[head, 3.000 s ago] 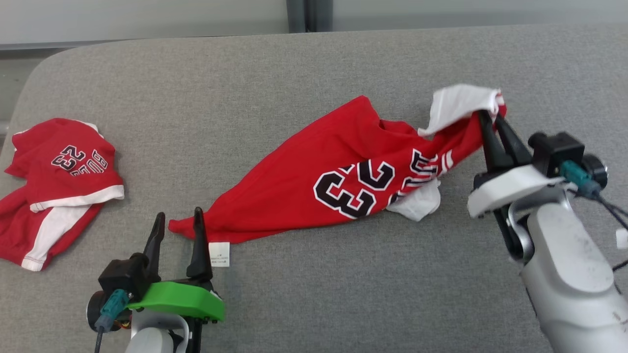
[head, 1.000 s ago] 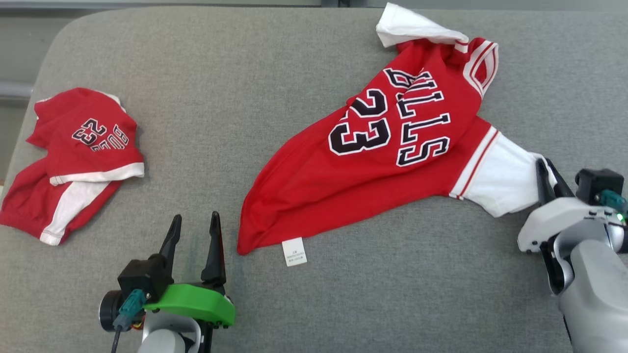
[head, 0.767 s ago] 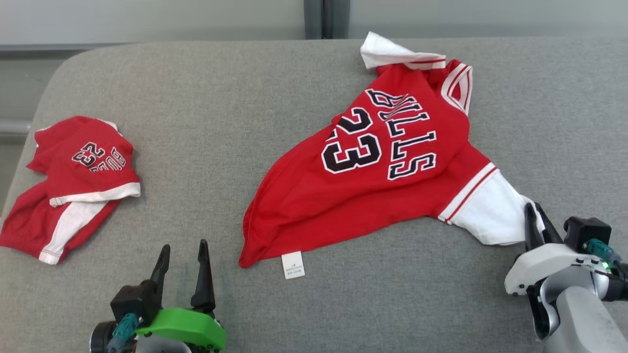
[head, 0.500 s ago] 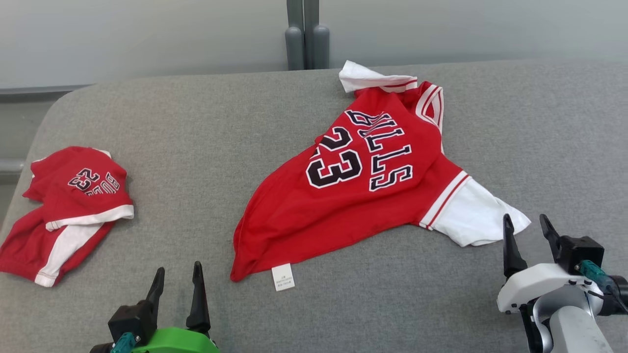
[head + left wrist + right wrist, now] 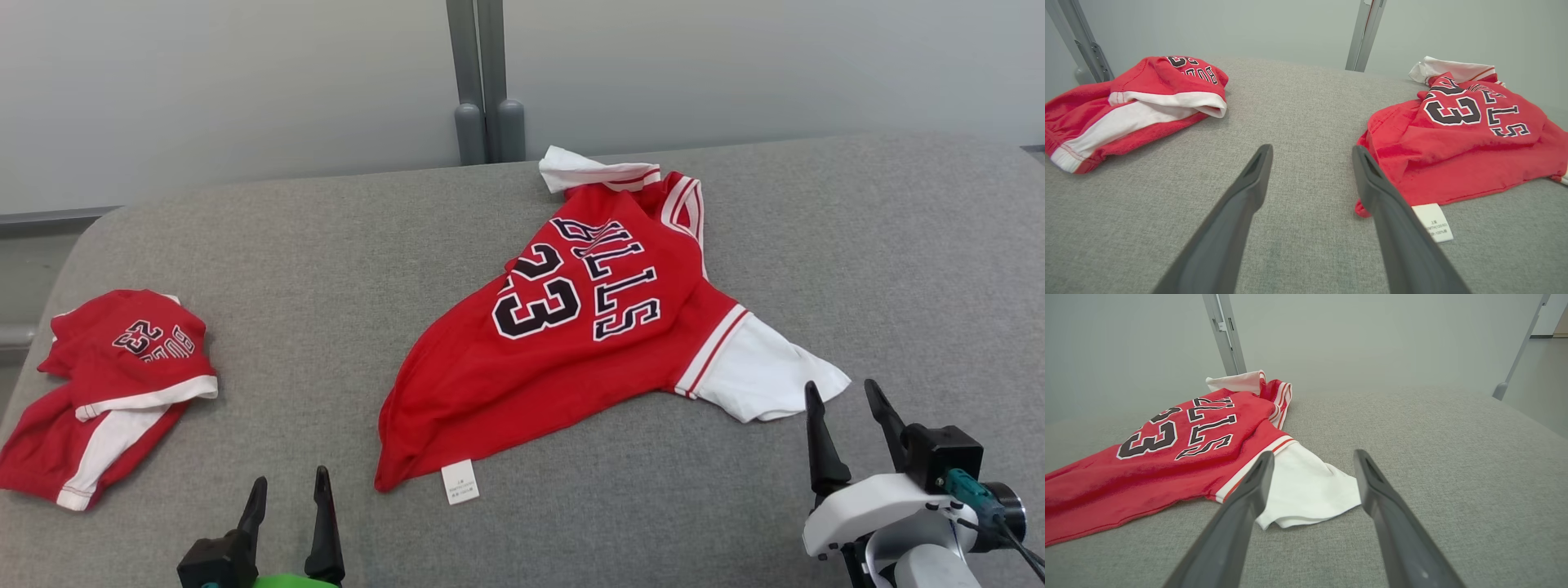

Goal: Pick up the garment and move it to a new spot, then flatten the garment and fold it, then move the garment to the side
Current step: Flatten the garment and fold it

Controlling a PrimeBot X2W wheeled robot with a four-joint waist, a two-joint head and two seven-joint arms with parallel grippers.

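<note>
Lying well left of jersey (image 5: 571,327), another red garment (image 5: 106,384).

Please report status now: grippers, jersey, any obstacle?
Left gripper open, empty. Right gripper open, at white sleeve. Red jersey lies rumpled, unfolded. Red shorts at left, clear of it.

Head cam looking fwd & down on surface (image 5: 269,237) from above. Wrist cams sitting low, sighting along left claw (image 5: 1311,149) and right claw (image 5: 1313,453) twd back wall (image 5: 1372,343). All 3 sharing red jersey (image 5: 522,359).
</note>
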